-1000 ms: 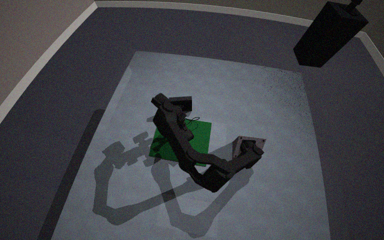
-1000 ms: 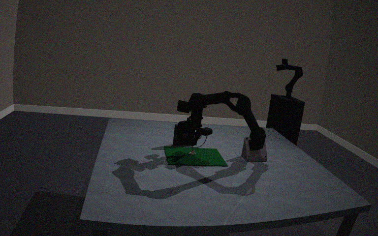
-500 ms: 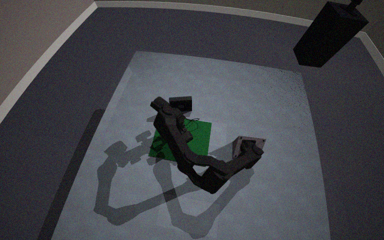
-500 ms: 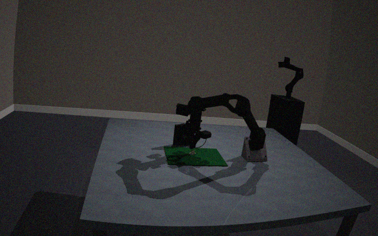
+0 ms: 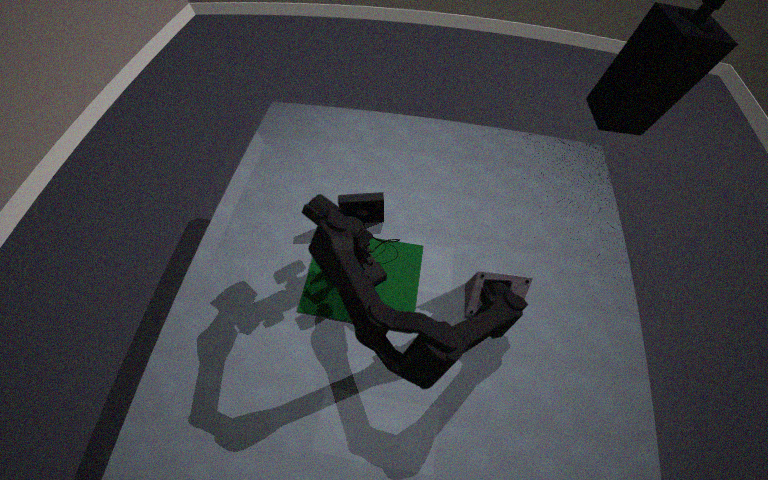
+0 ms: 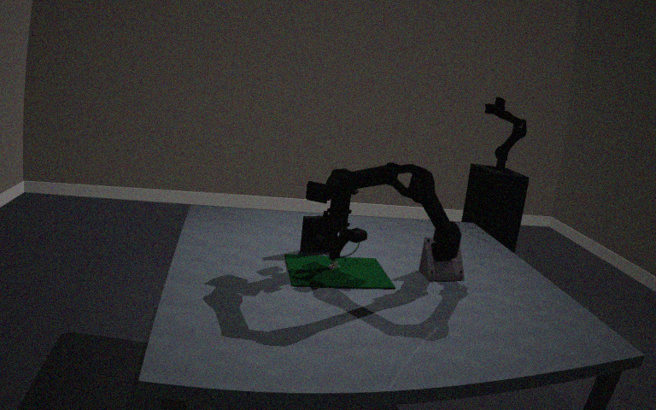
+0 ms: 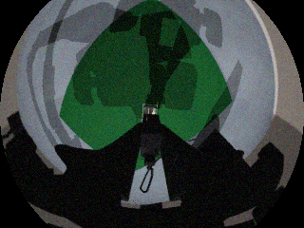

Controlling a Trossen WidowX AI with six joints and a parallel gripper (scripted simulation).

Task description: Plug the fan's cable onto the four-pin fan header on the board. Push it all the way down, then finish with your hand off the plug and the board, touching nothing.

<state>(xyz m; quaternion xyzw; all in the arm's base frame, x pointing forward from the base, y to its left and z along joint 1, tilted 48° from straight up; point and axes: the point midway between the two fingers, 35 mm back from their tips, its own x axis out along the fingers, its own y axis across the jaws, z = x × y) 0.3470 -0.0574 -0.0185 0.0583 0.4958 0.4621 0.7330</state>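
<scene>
With the plug point(image 7: 150, 142) clenched in the gripper point(image 6: 334, 257) point(image 7: 150, 127) and the header point(image 6: 331, 266) point(image 7: 150, 110) just beyond its fingertips, alignment looks nearly done, while full seating, unconfirmed here, and release remain.

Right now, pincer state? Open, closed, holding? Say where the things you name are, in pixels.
Pincer point(image 6: 334, 256) point(image 7: 150, 127): closed on the plug point(image 7: 150, 142), its tip at the pale header point(image 7: 150, 110) on the green board point(image 5: 402, 283) point(image 6: 372, 275) point(image 7: 114, 95).
</scene>
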